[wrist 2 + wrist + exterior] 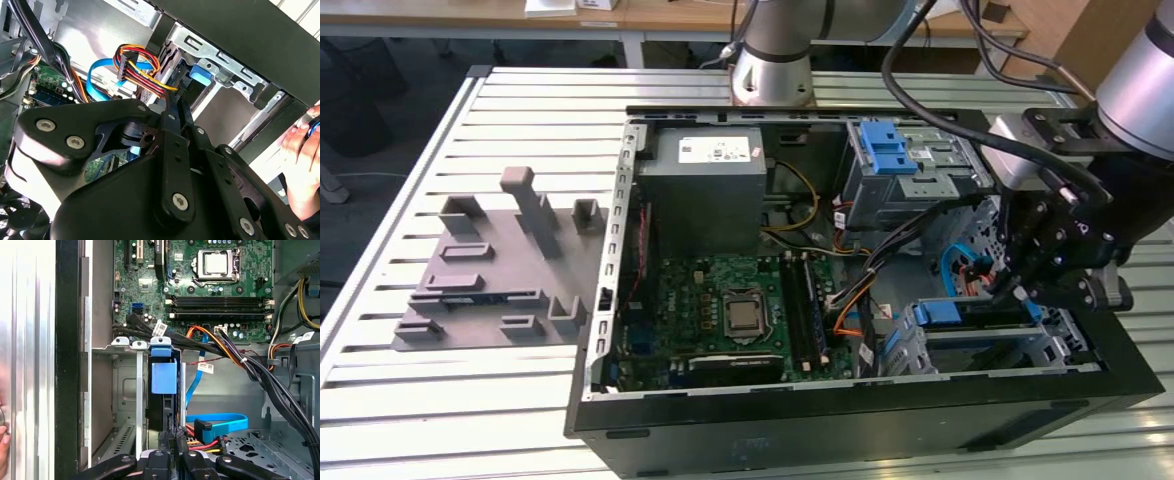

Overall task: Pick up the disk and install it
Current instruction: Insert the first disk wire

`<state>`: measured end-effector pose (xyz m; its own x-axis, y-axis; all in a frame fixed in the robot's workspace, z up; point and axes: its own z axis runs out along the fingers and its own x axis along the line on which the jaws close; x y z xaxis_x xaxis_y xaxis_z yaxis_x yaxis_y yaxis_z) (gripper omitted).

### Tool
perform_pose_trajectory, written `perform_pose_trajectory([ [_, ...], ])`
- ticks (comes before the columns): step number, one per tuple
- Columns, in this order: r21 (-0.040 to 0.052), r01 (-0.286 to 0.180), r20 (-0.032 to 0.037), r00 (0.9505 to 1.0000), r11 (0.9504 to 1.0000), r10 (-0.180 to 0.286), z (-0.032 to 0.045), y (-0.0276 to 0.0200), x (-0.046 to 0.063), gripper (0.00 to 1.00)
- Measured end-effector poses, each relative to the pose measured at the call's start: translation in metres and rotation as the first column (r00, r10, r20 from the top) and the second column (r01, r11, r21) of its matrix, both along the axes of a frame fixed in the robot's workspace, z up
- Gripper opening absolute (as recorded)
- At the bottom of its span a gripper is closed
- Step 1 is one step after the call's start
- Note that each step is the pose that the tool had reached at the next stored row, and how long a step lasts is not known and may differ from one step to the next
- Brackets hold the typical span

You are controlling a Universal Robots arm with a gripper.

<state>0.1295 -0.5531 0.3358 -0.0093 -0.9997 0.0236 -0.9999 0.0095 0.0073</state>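
Sitting in the drive cage [125, 390], disk [164, 377]; gripper [172, 440] fingers pinched together behind it; second wrist view adds a hand [302, 165].

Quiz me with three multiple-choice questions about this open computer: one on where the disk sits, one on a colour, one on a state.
1. Where is the disk?
A) in the drive cage inside the case
B) on the grey fixture
C) on the table outside the case

2. What colour is the disk's carrier tab?
A) red
B) blue
C) green

3. How is the case?
A) shut by a side panel
B) open, motherboard exposed
C) lying upside down

Answers:
1 A, it stands in the cage slot, with the pincer right at it.
2 B, the tab is blue in the first wrist view.
3 B, the board shows in the exterior view.
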Motion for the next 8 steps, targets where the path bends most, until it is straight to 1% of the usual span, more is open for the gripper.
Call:
perform_pose_trajectory([
  [6,-0.0002,0.0,0.0,1.0,1.0,0.0,-0.0001,0.0005,0.0,0.16],
  [8,-0.0003,0.0,-0.0001,1.0,1.0,0.0,-0.0003,0.0,0.0,0.16],
])
